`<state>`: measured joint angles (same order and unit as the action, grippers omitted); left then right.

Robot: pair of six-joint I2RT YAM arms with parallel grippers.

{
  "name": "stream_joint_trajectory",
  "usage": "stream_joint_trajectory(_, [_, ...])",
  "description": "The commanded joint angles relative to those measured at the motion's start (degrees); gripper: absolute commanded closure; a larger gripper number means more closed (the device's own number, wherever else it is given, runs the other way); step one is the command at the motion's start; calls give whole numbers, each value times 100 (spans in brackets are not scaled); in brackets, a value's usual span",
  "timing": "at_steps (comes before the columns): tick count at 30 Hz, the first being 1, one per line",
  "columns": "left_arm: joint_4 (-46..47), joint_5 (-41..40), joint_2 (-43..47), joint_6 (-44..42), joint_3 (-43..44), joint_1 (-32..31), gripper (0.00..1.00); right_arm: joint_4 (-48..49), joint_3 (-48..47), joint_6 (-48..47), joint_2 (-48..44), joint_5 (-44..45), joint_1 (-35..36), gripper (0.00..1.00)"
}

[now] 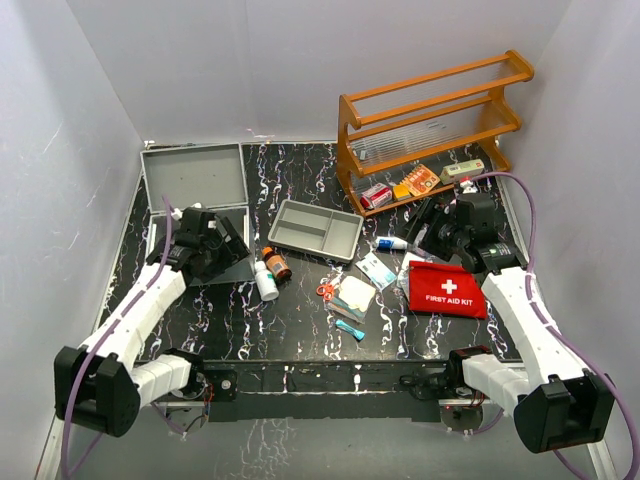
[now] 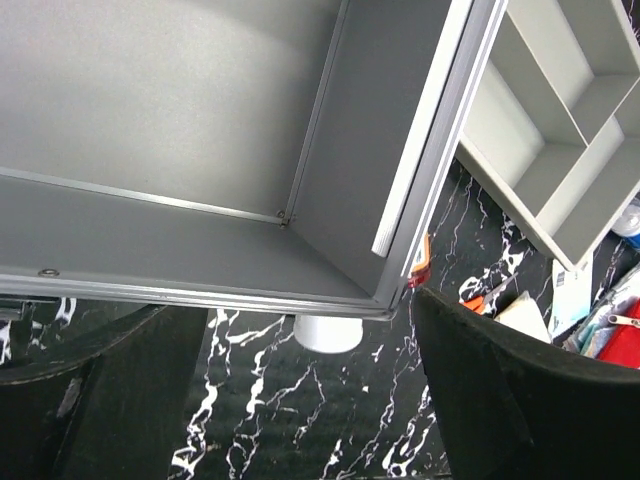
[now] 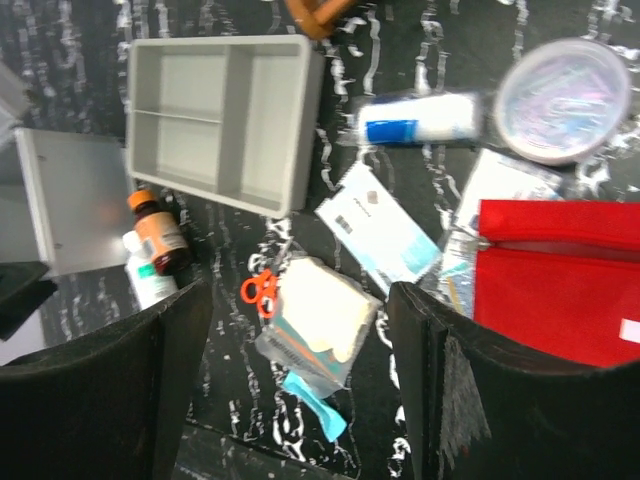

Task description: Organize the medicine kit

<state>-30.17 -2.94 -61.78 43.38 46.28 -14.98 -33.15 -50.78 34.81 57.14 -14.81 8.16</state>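
"Where is the case?"

"The grey case [image 2: 200, 150] lies open right in front of my left gripper [image 2: 310, 400]. One corner of its rim sits just above the gap between my two fingers [image 2: 100, 400]. I can't tell if they touch it. They are spread wide and hold nothing."

"And the other side?"

"My right gripper [image 3: 300, 385] hangs over the table [image 3: 410, 40]. Its fingers are wide apart too, with nothing in them. Under the gap lie a soft white pack [image 3: 315, 320] and little orange scissors [image 3: 258, 290]. The red pouch [image 3: 560, 290] is just beside one finger. The tray [image 3: 215, 120] sits further off, with a brown bottle [image 3: 160, 235] near it."
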Motion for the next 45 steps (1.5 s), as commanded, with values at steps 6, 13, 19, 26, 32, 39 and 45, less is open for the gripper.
stream_joint_trajectory(6, [1119,-16,-796,-756,422,10,18,-543,336,177,-20,2313,-17,33])
stream_joint_trajectory(13, [1334,-61,-1139,-966,547,11,18,-772,726,873,20,4012,-29,38])
stream_joint_trajectory(19, [1230,14,-1002,-1020,481,4,16,-807,771,1587,368,4672,-31,43])
stream_joint_trajectory(26, [921,379,-472,-1122,442,4,12,-729,765,2370,1061,4754,-67,43])
stream_joint_trajectory(32, [734,1011,-177,-1208,436,6,10,-473,808,2482,1561,4671,-112,44])
stream_joint_trajectory(39, [638,1360,-8,-1269,523,6,10,-392,1066,2610,1920,4566,-141,48])
stream_joint_trajectory(45, [594,1759,90,-1333,698,6,9,-19,1320,2347,2059,4463,-145,52])
